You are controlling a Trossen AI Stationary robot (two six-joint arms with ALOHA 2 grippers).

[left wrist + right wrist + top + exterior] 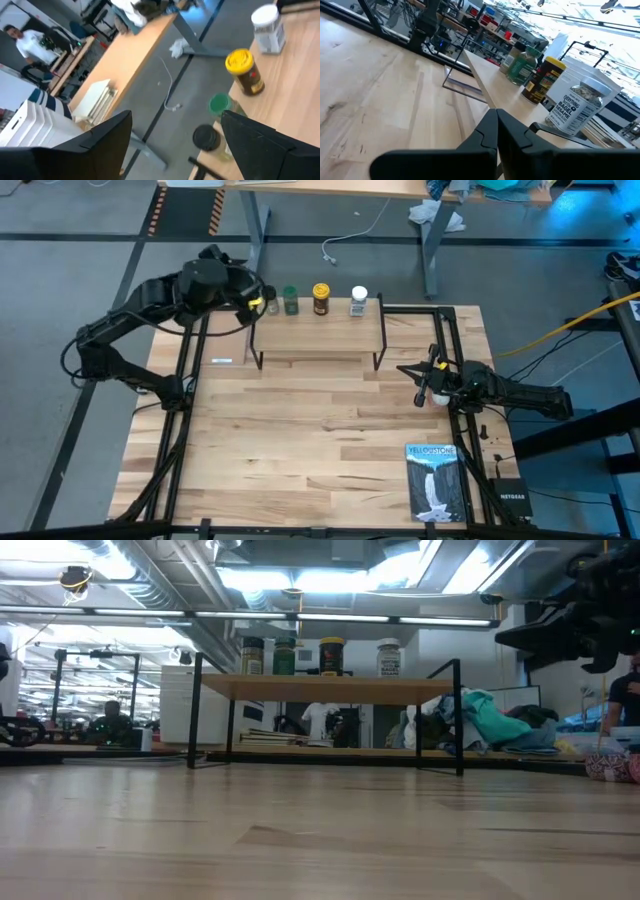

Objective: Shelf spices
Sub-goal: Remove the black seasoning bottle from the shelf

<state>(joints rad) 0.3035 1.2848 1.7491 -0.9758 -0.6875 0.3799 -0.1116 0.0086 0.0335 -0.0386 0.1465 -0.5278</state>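
Note:
The shelf [320,342] stands at the table's far middle, its plank [330,690] raised on thin black legs. All the spice jars stand upright in a row along its far edge: dark-lidded [271,304], green [290,300], amber with a yellow lid [321,298], and clear with a white lid [358,302]. My left gripper [254,306] hangs open beside the row's left end. In its wrist view the dark-lidded jar [206,138] shows past the gap between the fingers, untouched. My right gripper [424,386] is shut and holds nothing, right of the shelf and over the table.
A blue-and-white book [432,480] lies flat at the table's near right corner, with a small black box [508,498] beside it. Black frame rails run along both table sides. Bare wood [300,440] spreads in front of the shelf. A person [27,42] is far off in the room.

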